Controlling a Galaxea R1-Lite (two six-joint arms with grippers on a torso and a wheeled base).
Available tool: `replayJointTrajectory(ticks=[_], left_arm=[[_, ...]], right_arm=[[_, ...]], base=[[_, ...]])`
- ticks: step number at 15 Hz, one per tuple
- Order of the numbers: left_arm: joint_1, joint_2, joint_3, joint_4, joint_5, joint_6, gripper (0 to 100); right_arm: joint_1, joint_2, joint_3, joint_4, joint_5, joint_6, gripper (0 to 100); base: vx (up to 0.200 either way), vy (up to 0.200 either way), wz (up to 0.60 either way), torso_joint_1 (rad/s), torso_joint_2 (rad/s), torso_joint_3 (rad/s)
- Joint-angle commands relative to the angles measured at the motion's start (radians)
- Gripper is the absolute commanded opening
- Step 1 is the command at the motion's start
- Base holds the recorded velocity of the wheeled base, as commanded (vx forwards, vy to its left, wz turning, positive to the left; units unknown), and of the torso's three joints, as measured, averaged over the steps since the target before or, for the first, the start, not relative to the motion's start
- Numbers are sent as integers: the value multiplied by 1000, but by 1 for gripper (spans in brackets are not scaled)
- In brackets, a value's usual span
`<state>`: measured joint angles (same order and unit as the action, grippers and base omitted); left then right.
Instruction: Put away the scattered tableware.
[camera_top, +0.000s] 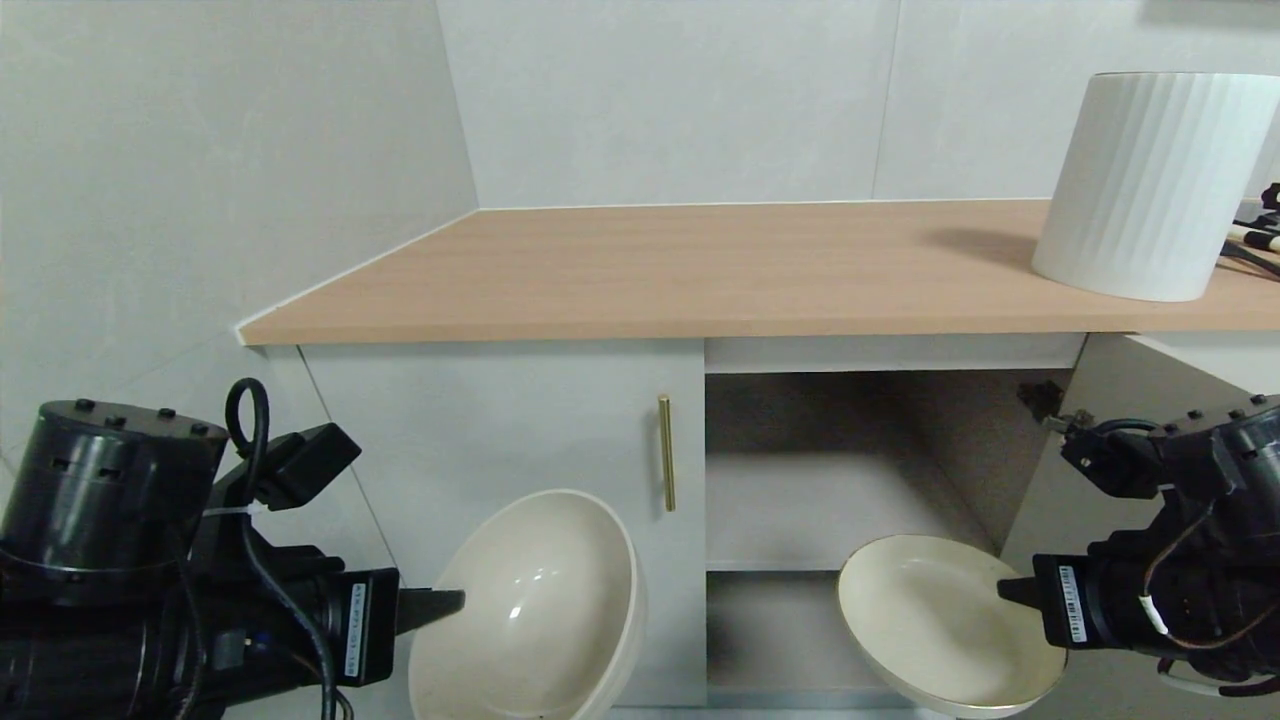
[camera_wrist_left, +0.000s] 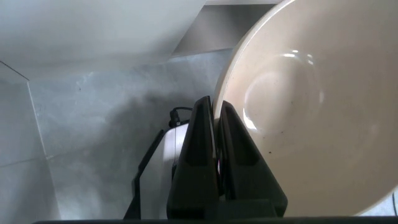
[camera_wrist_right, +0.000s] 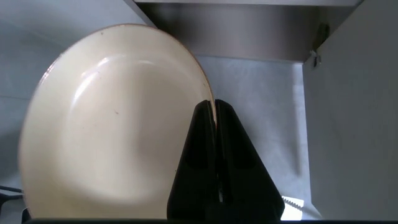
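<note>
The left tool is clamped on the rim of a bowl before the closed door. The right tool pinches the rim of a plate at the open cabinet. Such thin edge grips could let either dish swivel, slip, or clip the shelf.

The wooden countertop carries a white ribbed canister beside dark-handled utensils.

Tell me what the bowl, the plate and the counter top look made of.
Bowl: likely glazed ceramic, cream, glossy; bright highlights inside. Plate: same cream glaze, probably ceramic, with a thin darker rim line. Counter top: wood or wood-look laminate, matt; grain streaks show.
</note>
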<state>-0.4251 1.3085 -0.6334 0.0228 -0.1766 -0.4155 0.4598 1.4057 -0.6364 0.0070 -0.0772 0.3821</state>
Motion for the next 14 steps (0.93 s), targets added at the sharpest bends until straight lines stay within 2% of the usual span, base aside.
replayJointTrajectory(ticks=[1,5,8,12,14], left_arm=[[-3,3,1,0,0,0,0],[-3,12,-2,-1,0,1,0],[-6,43,-17,-4,-1,1,0],[-11,84,-34,-12,2,1,0],[-11,86,-40,-12,3,1,0]], right_arm=[[0,2,0,-1,1,0,0],[0,45,-8,-10,2,0,0],[-4,203,-14,-105,-3,4,0],[-61,490,-23,-433,-9,12,0],[-90,584,-43,-555,-22,3,0]], base=[[0,0,0,-22,76,41],[0,0,0,0,0,0],[0,0,0,0,0,0],[0,0,0,0,0,0],[0,0,0,0,0,0]])
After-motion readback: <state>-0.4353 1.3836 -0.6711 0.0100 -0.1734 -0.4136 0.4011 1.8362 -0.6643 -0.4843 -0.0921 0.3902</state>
